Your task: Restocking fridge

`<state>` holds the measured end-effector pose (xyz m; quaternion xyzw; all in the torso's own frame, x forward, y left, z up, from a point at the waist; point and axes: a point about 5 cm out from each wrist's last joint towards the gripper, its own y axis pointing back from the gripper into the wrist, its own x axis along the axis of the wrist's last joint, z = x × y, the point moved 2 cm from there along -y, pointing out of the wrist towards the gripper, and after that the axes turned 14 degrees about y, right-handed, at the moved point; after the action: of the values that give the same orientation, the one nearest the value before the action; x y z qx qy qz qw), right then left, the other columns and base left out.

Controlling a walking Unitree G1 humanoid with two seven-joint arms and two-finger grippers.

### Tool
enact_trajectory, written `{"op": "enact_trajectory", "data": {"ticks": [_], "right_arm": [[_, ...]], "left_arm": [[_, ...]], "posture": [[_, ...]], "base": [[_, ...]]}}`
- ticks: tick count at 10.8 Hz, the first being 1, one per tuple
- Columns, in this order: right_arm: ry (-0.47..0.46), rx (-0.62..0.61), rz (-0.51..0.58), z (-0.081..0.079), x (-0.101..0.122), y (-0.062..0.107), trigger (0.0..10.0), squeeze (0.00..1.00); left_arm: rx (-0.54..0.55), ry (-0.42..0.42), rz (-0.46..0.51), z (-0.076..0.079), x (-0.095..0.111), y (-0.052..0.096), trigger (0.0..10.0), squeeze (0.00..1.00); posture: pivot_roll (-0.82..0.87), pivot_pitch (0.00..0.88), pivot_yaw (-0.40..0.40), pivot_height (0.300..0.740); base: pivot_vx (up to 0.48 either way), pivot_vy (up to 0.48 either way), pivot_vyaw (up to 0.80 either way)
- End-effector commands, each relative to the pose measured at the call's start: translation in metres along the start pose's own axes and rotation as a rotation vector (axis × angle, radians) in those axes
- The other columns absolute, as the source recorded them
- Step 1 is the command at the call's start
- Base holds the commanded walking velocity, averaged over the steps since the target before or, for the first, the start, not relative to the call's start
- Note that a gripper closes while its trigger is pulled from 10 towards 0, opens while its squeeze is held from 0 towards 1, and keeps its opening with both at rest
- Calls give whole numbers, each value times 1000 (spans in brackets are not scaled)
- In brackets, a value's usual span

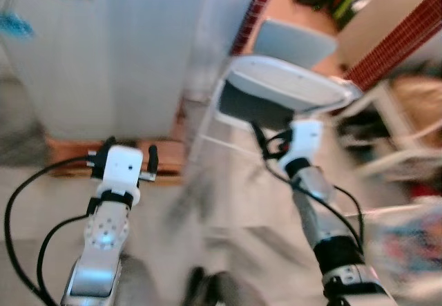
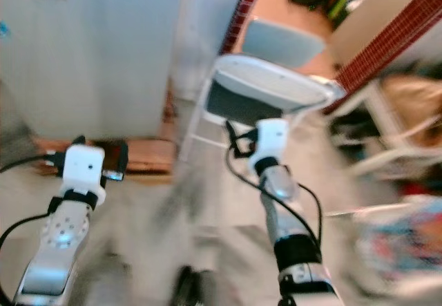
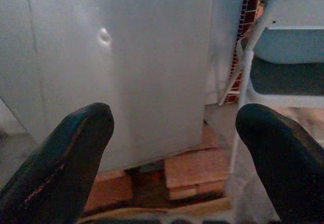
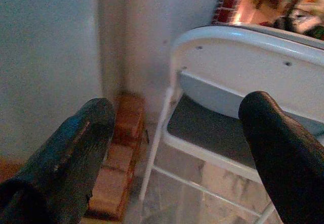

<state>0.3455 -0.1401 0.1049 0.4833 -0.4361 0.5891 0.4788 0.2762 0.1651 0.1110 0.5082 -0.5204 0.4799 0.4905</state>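
The fridge [image 1: 103, 50] is a tall pale-grey cabinet with its door shut, standing ahead on my left; a small dent shows on its side [image 3: 104, 36]. My left gripper [image 3: 174, 120] is held out in front of its lower part, open, with nothing between its fingers [image 3: 76, 148]. Further right, my right gripper [image 4: 177, 113] is also open and empty, and it faces a white folding chair [image 4: 243, 57] that stands beside the fridge. The head views are blurred.
The fridge rests on reddish bricks [image 3: 195, 173] on the floor. The folding chair [image 1: 290, 85] stands just right of it. A red-tiled wall edge [image 1: 400, 40] runs behind, with a white frame [image 1: 394, 126] and blurred colourful things [image 1: 414, 244] at the right.
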Motion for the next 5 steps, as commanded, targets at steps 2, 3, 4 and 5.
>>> {"op": "enact_trajectory", "data": {"ticks": [2,3,4,5], "right_arm": [[-7,-122,-27,22,-13,22,10000,0],[-13,-149,-47,23,-20,31,10000,0],[-12,-164,-51,23,-24,36,10000,0],[-11,-194,-46,25,-24,37,10000,0]], "left_arm": [[-82,4,-4,8,1,-6,10000,0],[-84,3,-7,5,0,-11,10000,0],[-89,13,-4,8,0,-15,10000,0],[-116,25,-7,13,-1,-17,10000,0]], "posture": [[238,88,-131,740],[223,77,-113,740],[203,50,-85,740],[188,32,-68,740]], "base": [[0,0,0],[0,0,-450],[0,0,-800],[0,0,-800]]}}
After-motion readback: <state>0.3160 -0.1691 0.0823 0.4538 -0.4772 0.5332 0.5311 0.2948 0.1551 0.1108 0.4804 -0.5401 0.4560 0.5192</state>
